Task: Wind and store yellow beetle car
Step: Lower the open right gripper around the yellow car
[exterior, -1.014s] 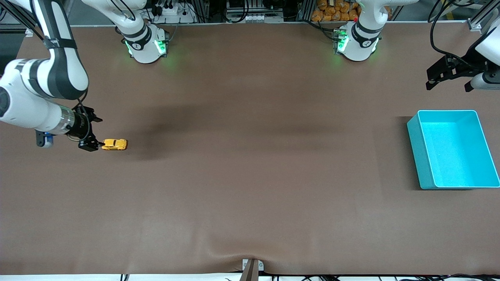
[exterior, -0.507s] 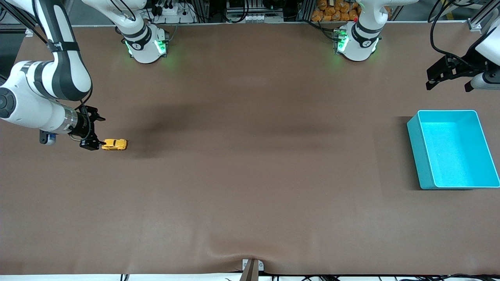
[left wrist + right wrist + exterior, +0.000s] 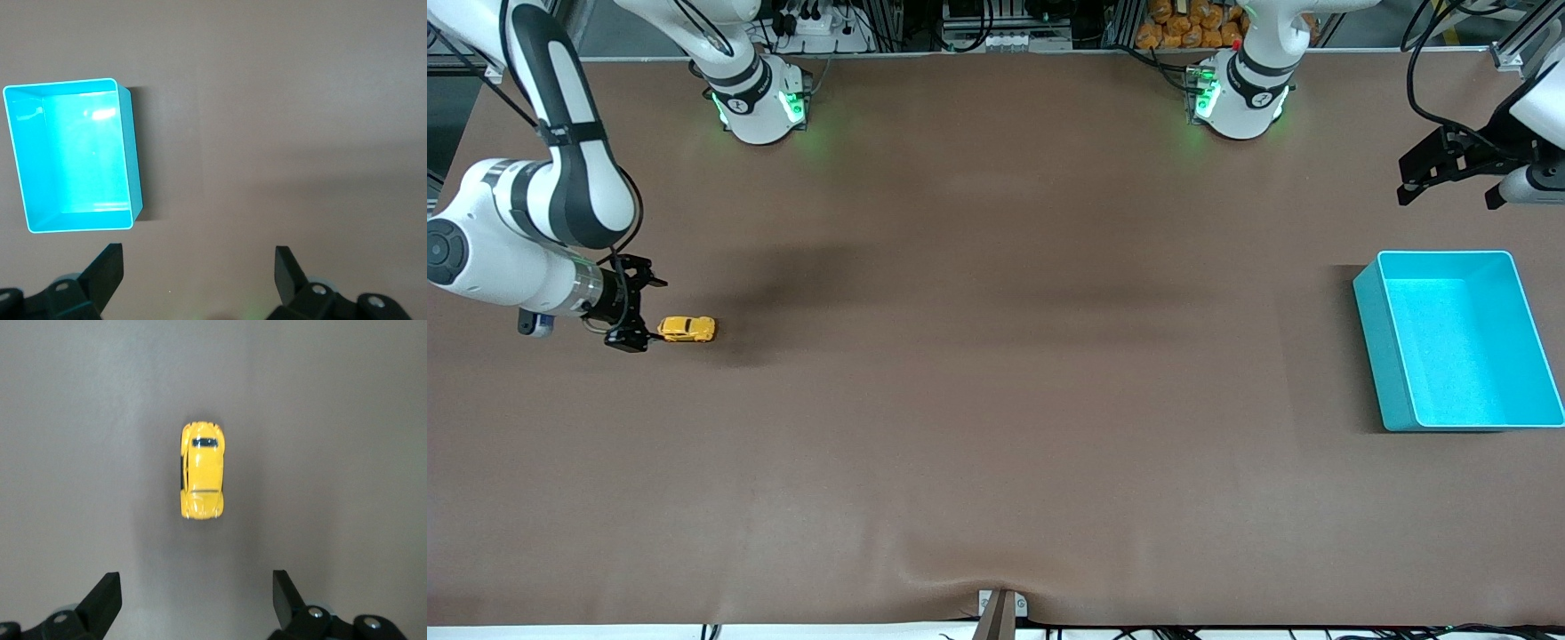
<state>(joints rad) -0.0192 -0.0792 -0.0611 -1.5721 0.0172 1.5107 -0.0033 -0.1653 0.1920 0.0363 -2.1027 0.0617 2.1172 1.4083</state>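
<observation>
Both claws open, yellow beetle car (image 3: 687, 329) unheld

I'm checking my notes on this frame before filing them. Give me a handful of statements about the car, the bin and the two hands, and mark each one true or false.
1. The tiny yellow beetle-shaped toy car stands on the brown table. True.
2. The right hand grips the car. False: it is open, beside the car, not holding it.
3. The rectangular teal plastic bin has the car in it. False: nothing shows in the bin.
4. The left hand is open, up near the bin's end of the table. True.
5. The car and the bin sit side by side. False: they are at the table's two ends.
</observation>
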